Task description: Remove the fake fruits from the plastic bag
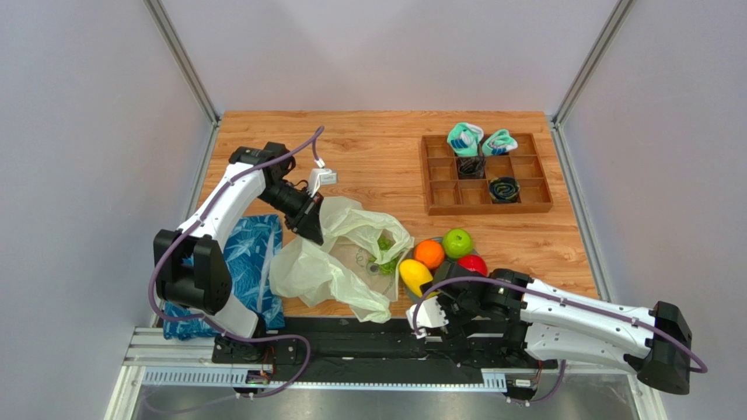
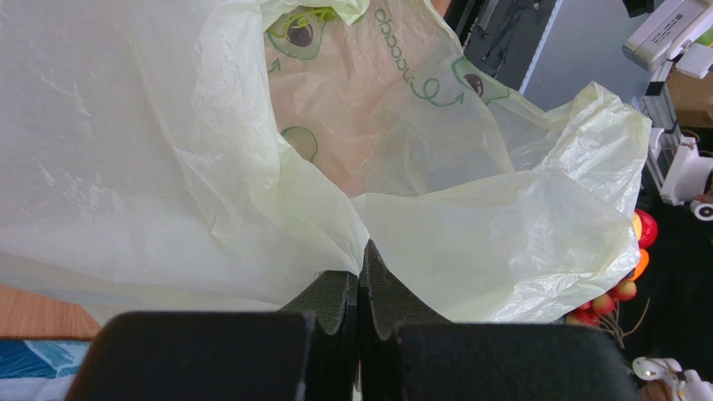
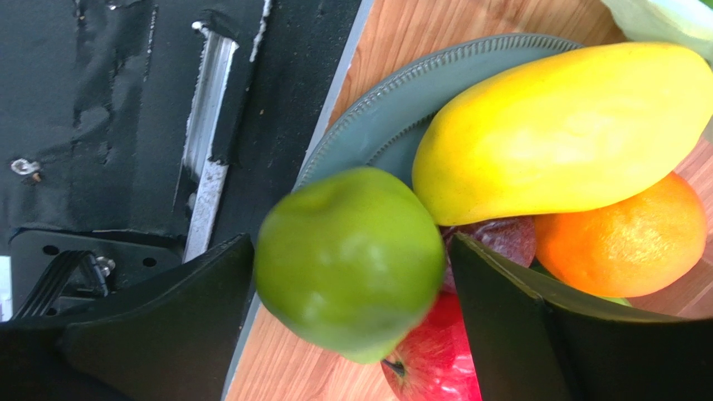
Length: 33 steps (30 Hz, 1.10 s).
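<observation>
My left gripper [image 1: 311, 229] [image 2: 361, 271] is shut on a fold of the pale yellow-green plastic bag [image 1: 337, 258] [image 2: 209, 150] and holds it up over the table. A green grape bunch [image 1: 384, 259] shows through the bag. On a grey plate [image 3: 368, 100] lie the yellow mango [image 1: 415, 276] [image 3: 569, 134], orange [image 1: 429, 254] [image 3: 623, 238], green apple [image 1: 458, 242], red apple [image 1: 473, 262] [image 3: 435, 359] and a dark purple fruit [image 3: 502, 238]. My right gripper [image 1: 436, 304] [image 3: 351, 242] stands open over the plate's near rim. A blurred green pear [image 3: 347, 263] sits loose between its fingers, with narrow gaps at both sides.
A wooden compartment tray [image 1: 487, 203] at the back right holds rolled teal-and-white socks [image 1: 465, 137]. A blue leaf-patterned bag [image 1: 254, 254] lies at the left under my left arm. The black base strip [image 1: 351, 337] runs along the near edge.
</observation>
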{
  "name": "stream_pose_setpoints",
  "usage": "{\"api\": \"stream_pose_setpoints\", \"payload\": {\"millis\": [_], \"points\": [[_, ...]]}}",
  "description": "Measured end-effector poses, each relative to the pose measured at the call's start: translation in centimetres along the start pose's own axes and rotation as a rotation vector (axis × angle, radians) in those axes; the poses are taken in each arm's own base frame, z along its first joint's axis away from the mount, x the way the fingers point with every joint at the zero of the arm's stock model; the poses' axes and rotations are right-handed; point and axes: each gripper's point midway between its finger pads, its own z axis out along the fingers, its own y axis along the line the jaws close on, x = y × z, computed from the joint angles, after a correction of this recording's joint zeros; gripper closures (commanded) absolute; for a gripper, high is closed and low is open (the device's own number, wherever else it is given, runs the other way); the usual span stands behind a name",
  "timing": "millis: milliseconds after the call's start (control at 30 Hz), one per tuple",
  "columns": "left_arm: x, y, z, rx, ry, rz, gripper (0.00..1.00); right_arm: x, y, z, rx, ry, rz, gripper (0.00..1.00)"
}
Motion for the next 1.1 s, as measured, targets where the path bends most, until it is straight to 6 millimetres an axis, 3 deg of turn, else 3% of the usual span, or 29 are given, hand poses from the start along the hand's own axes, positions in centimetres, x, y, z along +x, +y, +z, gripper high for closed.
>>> {"api": "stream_pose_setpoints", "payload": {"millis": [233,333,433,600,667,767,800,867,967,1000,1100], "points": [[0.0,0.0,0.1,0.01,0.0,-0.001,1.0,0.3,0.7,-0.9,-0.013,-0.009,-0.013,0.01],[0.0,0.2,0.3,0.013,0.004,-0.005,1.0,-0.6,0.4,-2.3,-0.006,-0.043,-0.015,0.0],[0.0,0.3,0.3,0.013,0.005,-0.004,1.0,-3.3,-1.2,-5.7,0.06,-0.159,-0.026,0.0],[-0.3,0.7,0.0,0.006,-0.005,0.008,1.0,-7.9,-5.6,-12.7,0.278,-0.38,-0.009,0.0],[-0.3,0.8,-0.2,0.002,-0.01,0.004,1.0,-8.7,-7.2,-13.7,0.335,-0.424,0.027,0.02],[-0.3,1.0,-0.3,-0.001,-0.015,-0.001,1.0,-9.8,-9.1,-12.6,0.333,-0.439,0.084,0.11],[-0.3,1.0,-0.3,-0.001,-0.015,-0.001,1.0,-10.1,-9.6,-11.9,0.32,-0.439,0.1,0.19],[-0.3,0.9,-0.3,0.001,-0.018,-0.003,1.0,-11.1,-10.8,-9.6,0.274,-0.436,0.14,0.26],[-0.3,0.9,-0.3,0.004,-0.02,-0.003,1.0,-12.0,-12.4,-5.1,0.18,-0.409,0.213,0.53],[-0.3,0.9,-0.3,0.004,-0.019,-0.004,1.0,-12.2,-12.7,-3.7,0.149,-0.396,0.235,0.66],[-0.1,0.9,-0.2,0.006,-0.017,-0.007,1.0,-12.8,-13.5,-0.7,0.062,-0.364,0.296,0.74]]}}
